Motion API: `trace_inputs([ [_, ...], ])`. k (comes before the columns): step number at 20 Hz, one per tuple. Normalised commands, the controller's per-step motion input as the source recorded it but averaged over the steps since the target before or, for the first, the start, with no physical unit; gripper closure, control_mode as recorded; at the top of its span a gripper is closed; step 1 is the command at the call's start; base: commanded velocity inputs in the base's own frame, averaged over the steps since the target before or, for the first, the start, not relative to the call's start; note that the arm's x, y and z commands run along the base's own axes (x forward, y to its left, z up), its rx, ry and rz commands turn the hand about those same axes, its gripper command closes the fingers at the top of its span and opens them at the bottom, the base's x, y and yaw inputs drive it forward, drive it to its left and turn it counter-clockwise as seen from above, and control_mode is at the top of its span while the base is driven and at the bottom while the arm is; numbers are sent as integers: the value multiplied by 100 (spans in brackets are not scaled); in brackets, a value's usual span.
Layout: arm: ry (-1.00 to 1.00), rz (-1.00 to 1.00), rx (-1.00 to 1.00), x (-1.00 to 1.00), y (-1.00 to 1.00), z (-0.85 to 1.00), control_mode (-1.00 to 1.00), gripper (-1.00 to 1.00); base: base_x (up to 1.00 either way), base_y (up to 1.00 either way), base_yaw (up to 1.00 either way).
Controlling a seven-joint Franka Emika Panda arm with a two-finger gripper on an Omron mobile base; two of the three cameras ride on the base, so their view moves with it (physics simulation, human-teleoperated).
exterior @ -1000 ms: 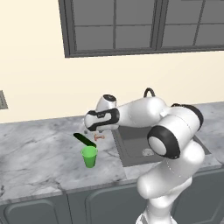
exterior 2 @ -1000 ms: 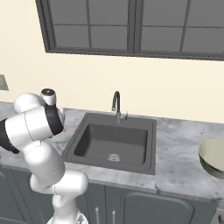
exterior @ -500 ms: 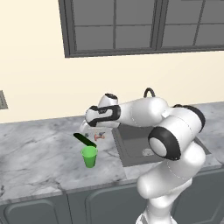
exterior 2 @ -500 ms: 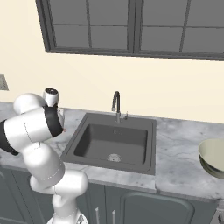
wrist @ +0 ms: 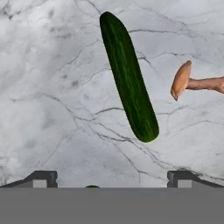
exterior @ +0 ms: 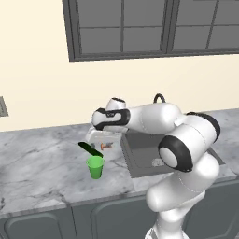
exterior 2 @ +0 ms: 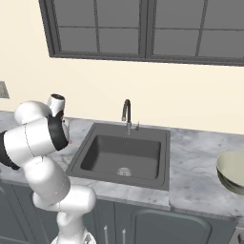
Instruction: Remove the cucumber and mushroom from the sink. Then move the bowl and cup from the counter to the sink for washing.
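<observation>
The dark green cucumber (wrist: 129, 78) lies on the marbled counter (wrist: 52, 87), with the small orange-brown mushroom (wrist: 181, 81) on its side just right of it. My gripper (wrist: 112, 179) hovers above them, open, with nothing between its fingers. From the left base, the gripper (exterior: 97, 139) hangs over the cucumber (exterior: 91, 148) and mushroom (exterior: 107, 146), left of the sink (exterior: 142, 156). The green cup (exterior: 95, 167) stands upright in front of the cucumber. The dark sink (exterior 2: 124, 155) holds nothing. The pale bowl (exterior 2: 232, 171) sits on the counter (exterior 2: 195, 157) far right of the sink.
A curved faucet (exterior 2: 126, 114) rises at the sink's back edge, under a window on the cream wall. My white arm (exterior 2: 35, 143) blocks the counter left of the sink in the right base view. Dark cabinet doors (exterior: 116, 214) run below the counter.
The hand has shifted slightly above the cucumber and mushroom, still open. The cucumber, mushroom, cup and bowl have not moved.
</observation>
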Motion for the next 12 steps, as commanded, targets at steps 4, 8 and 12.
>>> trace_inputs([
  [4,16,0,0,-19,0,1,-100,-100,0,0,0],
  [8,14,0,0,-18,0,0,-100,-100,0,0,0],
  [12,7,0,-2,-21,0,0,-100,-100,0,0,0],
])
